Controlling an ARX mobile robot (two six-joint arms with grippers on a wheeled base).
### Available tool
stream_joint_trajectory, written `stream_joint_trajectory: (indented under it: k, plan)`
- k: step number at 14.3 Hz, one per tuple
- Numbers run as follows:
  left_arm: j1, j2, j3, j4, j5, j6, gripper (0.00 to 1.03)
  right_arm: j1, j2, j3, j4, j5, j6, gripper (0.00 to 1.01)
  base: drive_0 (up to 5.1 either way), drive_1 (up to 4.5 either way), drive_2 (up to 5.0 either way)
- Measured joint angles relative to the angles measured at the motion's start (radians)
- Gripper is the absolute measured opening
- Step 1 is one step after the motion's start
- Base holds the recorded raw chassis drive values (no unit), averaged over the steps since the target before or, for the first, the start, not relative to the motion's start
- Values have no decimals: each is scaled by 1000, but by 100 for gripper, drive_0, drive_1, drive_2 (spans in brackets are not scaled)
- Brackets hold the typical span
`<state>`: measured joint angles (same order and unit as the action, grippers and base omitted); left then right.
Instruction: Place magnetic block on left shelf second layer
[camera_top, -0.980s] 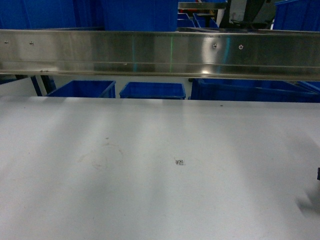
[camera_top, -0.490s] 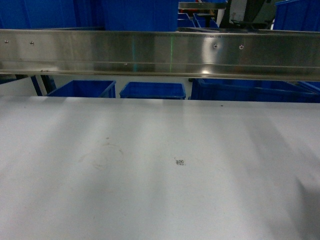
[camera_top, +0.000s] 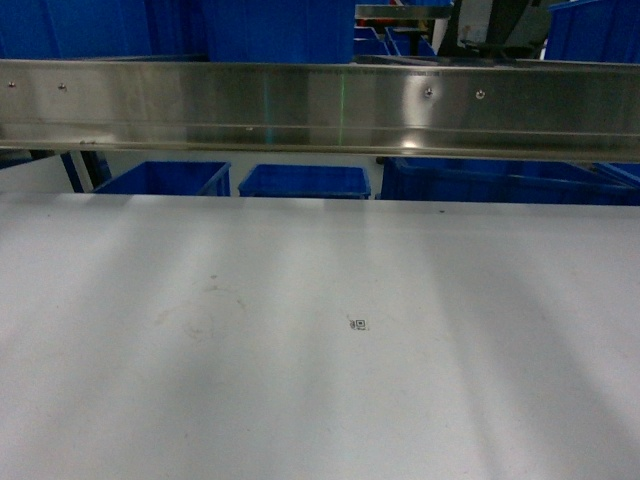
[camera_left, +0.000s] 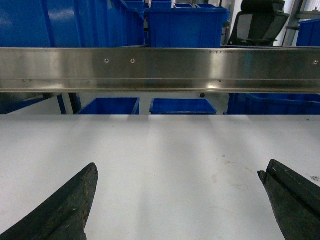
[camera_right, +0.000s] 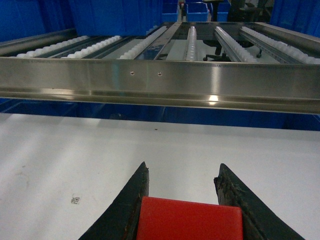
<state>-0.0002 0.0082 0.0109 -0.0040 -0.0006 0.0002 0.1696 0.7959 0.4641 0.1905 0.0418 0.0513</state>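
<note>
My right end effector (camera_right: 182, 200) clamps the red magnetic block (camera_right: 189, 220) between its fingers over the white surface (camera_top: 300, 380); my left end effector (camera_left: 180, 200) hangs spread wide, holding nothing.

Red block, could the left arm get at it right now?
Probably not easily. The red block already sits between the right gripper's fingers, which flank both its sides. The left gripper is open over bare white table, with no block in its view.
</note>
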Motion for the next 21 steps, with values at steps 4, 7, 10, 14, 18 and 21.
stream_joint_trajectory:
  k: [4, 7, 10, 14, 18, 21]
  plan:
    - [0, 0, 0, 0, 0, 0, 98, 21, -27, -9, -2, 36, -27, 34, 0, 0, 0]
    - [0, 0, 0, 0, 0, 0, 98, 21, -27, -10, -2, 37, -27, 34, 0, 0, 0]
    - [0, 0, 0, 3, 4, 0, 98, 21, -27, -10, -2, 37, -27, 34, -329, 168, 168]
    - [0, 0, 0, 0, 0, 0, 98, 21, -26, -11, -2, 40, -27, 34, -486, 258, 258]
    - [0, 0, 0, 0, 0, 0, 98, 21, -27, -13, -1, 40, -27, 34, -479, 107, 364]
    - [0, 0, 0, 1, 0, 0, 98, 21, -26, -13, -2, 40, -28, 34, -481, 188, 313]
